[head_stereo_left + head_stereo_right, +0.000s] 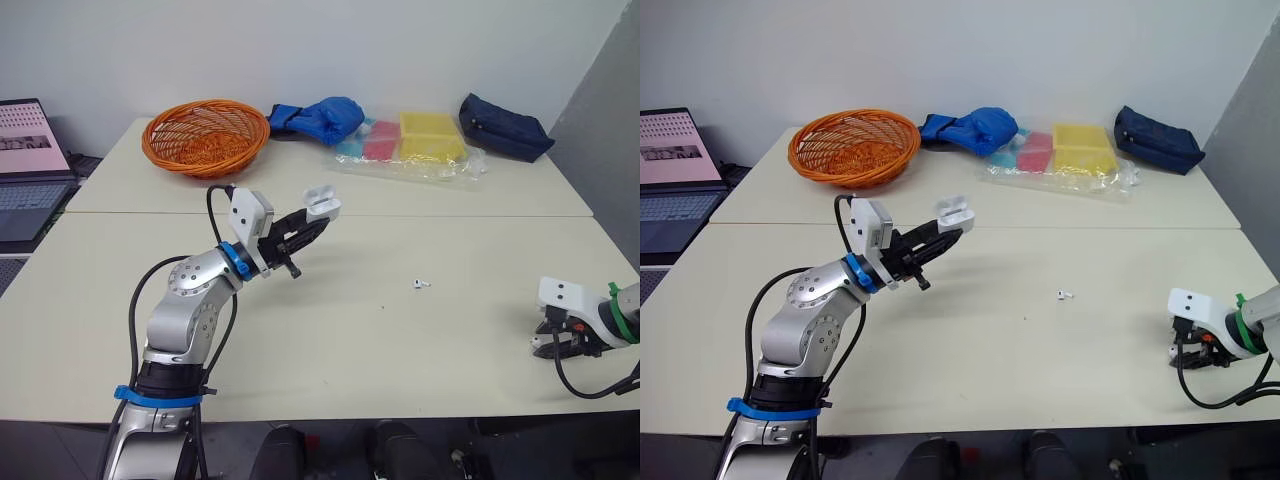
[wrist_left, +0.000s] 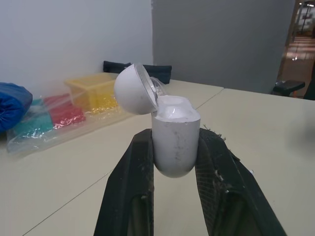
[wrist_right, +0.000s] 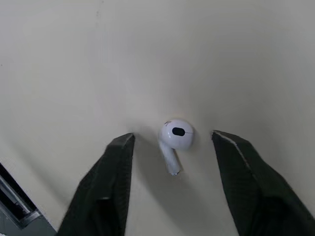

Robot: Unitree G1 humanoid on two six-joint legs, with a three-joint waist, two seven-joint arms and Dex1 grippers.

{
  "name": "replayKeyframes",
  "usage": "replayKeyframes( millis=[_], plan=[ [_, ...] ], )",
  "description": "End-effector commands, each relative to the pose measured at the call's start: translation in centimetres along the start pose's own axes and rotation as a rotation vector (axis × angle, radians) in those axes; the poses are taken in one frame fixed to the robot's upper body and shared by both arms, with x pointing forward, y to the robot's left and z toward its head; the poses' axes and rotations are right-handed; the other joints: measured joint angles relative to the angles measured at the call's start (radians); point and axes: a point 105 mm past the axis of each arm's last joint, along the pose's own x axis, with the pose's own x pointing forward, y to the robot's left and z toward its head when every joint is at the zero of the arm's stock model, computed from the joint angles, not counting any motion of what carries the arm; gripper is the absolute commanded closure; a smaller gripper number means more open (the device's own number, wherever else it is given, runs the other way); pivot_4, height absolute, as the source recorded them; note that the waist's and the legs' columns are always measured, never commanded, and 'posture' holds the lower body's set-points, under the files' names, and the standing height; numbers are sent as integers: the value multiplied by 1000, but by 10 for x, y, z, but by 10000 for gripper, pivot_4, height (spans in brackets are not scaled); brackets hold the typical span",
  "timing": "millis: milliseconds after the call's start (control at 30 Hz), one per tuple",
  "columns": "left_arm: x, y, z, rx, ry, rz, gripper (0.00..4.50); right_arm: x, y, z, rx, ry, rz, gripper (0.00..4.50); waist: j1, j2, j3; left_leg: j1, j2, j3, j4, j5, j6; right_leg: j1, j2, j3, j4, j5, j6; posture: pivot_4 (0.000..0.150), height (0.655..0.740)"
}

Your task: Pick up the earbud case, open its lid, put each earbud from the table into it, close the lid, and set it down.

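1. Case (image 2: 174, 142) sits upright, clamped between the fingers of the left gripper (image 1: 315, 225), raised off the table (image 1: 400, 340). Its lid is tipped back above the fingertips and the sockets look empty.
2. Right gripper (image 1: 553, 343) points down at the table with its fingers spread wide. An earbud (image 3: 176, 136) lies between them on its side, touching neither finger.
3. A second earbud (image 1: 420, 284) lies on the table between the two grippers, well apart from both.
4. Step in hand, by the look of it: the first earbud pick-up, with the lid already open and nothing loaded.
5. Next move likely calls for a gentle, centred pinch, since the bud is small and rounded and apt to squirt aside, followed by a lift toward the case.
6. No brand or label can be read on case or buds; the laptop (image 1: 30, 165) shows text too small to make out.
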Motion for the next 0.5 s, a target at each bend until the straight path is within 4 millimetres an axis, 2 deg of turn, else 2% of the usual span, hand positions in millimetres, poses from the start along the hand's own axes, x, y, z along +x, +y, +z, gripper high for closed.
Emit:
replayKeyframes(
  millis=[33, 500],
  plan=[
    [1, -2, 15, 37, -40, -15, 37246, 1, 2, 3, -13, -17, 10, 33980, 0, 0, 0, 0, 0, 0, 0, 0, 0, 0, 0, 0, 0, 0, 0, 1500, 7400],
    [1, 1, 14, 43, -31, -11, 37246, 4, 6, 6, -6, -34, 25, 33980, 0, 0, 0, 0, 0, 0, 0, 0, 0, 0, 0, 0, 0, 0, 0, 1500, 7400]
  ],
)
